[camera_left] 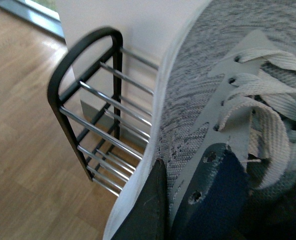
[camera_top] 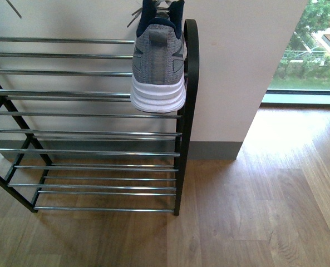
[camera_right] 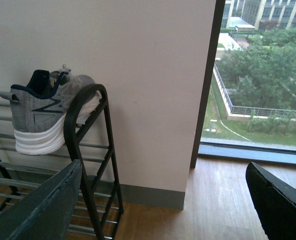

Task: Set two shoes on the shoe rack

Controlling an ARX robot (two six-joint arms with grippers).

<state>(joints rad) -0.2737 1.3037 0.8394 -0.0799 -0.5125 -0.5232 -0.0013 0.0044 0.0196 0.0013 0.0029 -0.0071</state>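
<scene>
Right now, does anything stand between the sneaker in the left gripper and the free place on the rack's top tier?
Nothing visible does. In the front view the top bars of the shoe rack lie bare to the left of the placed sneaker. The left wrist view shows the held sneaker close beside the rack, with nothing between them.

Wood floor [camera_top: 265, 211], pale wall [camera_top: 237, 67], window [camera_right: 257, 100] onto trees [camera_right: 267, 70].

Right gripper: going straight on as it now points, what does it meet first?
Probably the pale wall, beside the shoe rack's end frame; nothing nearer shows ahead of the open right gripper, though depth is unclear.
</scene>
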